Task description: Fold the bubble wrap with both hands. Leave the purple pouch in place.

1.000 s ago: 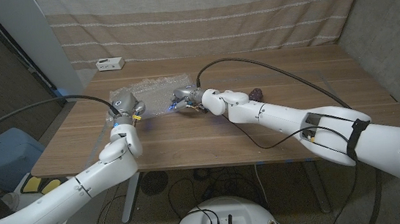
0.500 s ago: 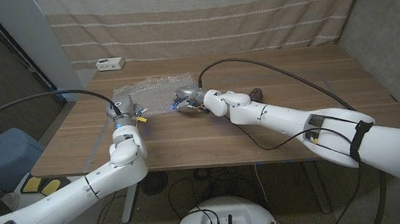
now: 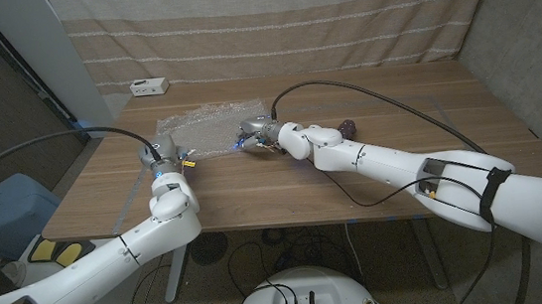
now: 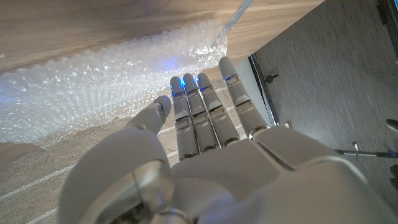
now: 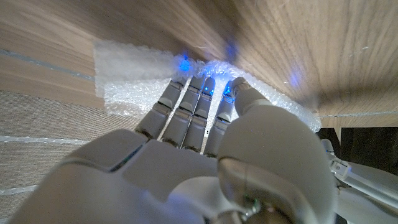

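The left hand [image 3: 164, 148] sits at the near left corner of the bubble wrap [image 3: 211, 128], which lies spread on the wooden table [image 3: 255, 188] between the two hands and stretches away from them toward the far side. In the left wrist view that hand [image 4: 205, 143] has its fingers [image 4: 186, 106] straight and held close side by side, tips reaching the wrap's [image 4: 93, 87] edge; whether they press on the sheet or hover just at it cannot be told, and nothing shows gripped in it.

Just beyond the left hand, at the table's far left edge, stands a small white box [image 3: 148, 86], well apart from the wrap.

The right hand [image 3: 254, 134] is at the wrap's near right corner. Seen from the right wrist, its [image 5: 199, 130] fingers [image 5: 180, 109] extend together onto the sheet [image 5: 130, 68], with the thumb beside them; whether the sheet is pinched cannot be told.

To the right of the right hand, behind its forearm, the purple pouch [image 3: 348, 125] rests on the table, apart from the wrap.
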Robot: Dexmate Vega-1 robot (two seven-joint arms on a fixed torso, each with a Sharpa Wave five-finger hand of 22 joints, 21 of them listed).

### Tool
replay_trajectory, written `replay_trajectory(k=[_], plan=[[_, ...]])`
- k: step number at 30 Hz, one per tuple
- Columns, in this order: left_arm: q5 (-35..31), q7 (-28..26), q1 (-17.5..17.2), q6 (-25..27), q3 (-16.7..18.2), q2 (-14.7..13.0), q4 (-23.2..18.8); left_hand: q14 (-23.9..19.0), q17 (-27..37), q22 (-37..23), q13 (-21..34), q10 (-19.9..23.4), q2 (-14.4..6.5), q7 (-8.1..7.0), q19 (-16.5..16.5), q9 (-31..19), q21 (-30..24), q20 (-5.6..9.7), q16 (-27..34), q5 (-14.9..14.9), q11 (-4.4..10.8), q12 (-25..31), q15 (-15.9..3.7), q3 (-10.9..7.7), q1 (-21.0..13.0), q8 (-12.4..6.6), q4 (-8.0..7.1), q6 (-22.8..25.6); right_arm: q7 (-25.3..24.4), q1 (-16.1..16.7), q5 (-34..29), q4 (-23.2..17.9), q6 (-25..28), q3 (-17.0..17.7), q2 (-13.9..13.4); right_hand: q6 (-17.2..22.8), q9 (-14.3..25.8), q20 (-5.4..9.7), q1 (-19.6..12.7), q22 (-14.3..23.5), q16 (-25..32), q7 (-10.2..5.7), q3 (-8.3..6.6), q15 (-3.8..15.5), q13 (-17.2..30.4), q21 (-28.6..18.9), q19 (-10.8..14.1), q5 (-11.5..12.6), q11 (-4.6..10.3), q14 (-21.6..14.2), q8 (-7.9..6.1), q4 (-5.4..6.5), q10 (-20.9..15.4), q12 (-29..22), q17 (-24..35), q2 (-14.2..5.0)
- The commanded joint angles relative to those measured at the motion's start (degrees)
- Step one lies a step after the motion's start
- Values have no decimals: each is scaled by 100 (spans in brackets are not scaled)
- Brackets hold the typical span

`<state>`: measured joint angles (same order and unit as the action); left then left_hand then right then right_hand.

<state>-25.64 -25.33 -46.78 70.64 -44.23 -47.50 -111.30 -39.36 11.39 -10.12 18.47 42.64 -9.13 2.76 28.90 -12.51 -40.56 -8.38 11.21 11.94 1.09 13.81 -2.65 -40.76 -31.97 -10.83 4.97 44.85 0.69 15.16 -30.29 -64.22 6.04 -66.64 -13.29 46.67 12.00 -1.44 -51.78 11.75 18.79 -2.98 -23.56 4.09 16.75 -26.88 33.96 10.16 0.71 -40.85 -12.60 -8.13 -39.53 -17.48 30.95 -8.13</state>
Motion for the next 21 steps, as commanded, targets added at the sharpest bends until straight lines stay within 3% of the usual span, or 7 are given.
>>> replay_trajectory(k=[1,4,11,21], plan=[[945,760,249,-334,101,-68,288,255,-58,18,-111,-267,69,81,-173,51,164,-27,-64,-44,-109,-185,137,45,224,60,-89,-264,-40,34,-24,-107,-10,62,-42,30,0,28,-2,-8,-20,-14,3,397,7,-29,4,18,9,-34,0,26,-27,-22,15,-48],[1202,848,245,-484,191,-72,363,460,-75,28,-206,-420,79,155,-315,87,291,-30,-87,-107,-143,-261,225,109,430,73,-188,-457,-42,31,-21,-100,-23,72,-40,31,0,29,1,-9,-22,-17,4,396,5,-31,0,17,11,-38,1,28,-31,-21,12,-50],[1289,856,402,-447,21,-131,389,286,-84,28,-307,-207,75,208,-321,115,380,4,15,-176,-121,-185,222,206,711,-15,-359,-329,-67,44,-40,-193,-9,113,-92,43,0,30,7,-12,-27,-20,5,396,-2,-42,-2,15,-1,-50,-3,31,-64,-26,4,-55],[1191,602,456,-618,-93,-202,292,86,-123,24,-391,-13,37,148,-256,138,434,45,50,-163,-117,-135,174,150,803,-71,-379,-141,-178,256,165,-601,-61,409,-333,62,-1,32,15,-15,-32,-13,6,387,-10,-57,-2,12,-2,-60,-8,36,-79,-21,1,-63]])
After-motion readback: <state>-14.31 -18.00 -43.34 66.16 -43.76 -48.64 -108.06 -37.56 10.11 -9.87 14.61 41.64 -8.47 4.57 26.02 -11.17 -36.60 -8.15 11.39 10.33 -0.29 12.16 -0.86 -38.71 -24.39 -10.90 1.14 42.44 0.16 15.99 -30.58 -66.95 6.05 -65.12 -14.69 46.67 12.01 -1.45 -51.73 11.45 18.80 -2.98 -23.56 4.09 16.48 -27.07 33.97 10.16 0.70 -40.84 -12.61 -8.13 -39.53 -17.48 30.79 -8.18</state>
